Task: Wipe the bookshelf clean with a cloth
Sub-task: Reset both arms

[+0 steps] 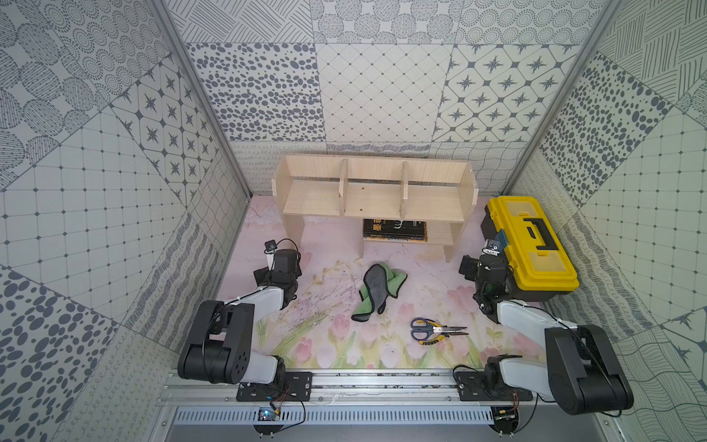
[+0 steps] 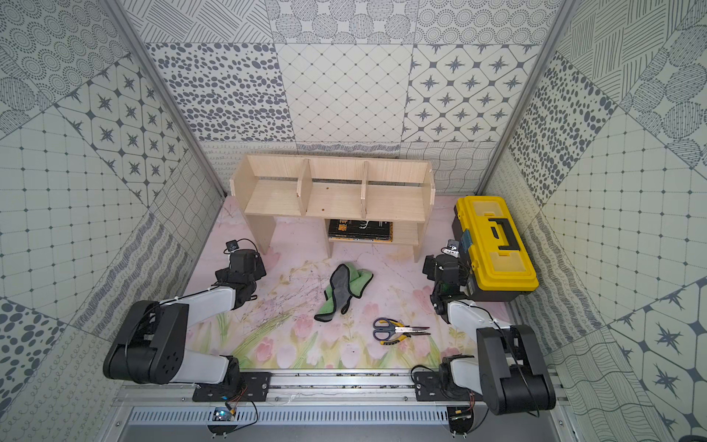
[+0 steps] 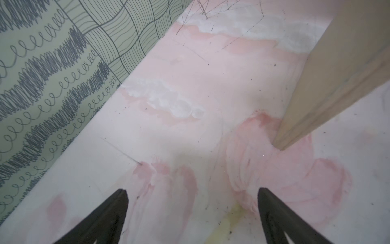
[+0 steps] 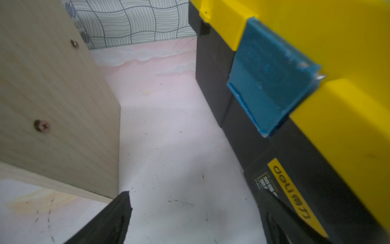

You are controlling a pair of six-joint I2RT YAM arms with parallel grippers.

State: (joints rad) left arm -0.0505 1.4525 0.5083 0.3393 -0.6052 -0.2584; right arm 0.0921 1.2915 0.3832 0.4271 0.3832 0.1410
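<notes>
While the left gripper (image 3: 192,190) hangs wide open near the left edge of the desk (image 1: 336,271) (its wrist view catches only a bookshelf (image 3: 337,74) leg), the cloth (image 1: 377,291) lies crumpled mid-desk, free of both grippers, shown only in both top views; the right gripper (image 4: 190,196), equally wide, flanks the toolbox (image 4: 316,42).

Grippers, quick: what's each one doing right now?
Left gripper: open, holding nothing.
Right gripper: open, holding nothing.

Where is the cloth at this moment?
In both top views the cloth lies crumpled on the floral mat, centre table, in front of the bookshelf and just beyond the scissors.
</notes>
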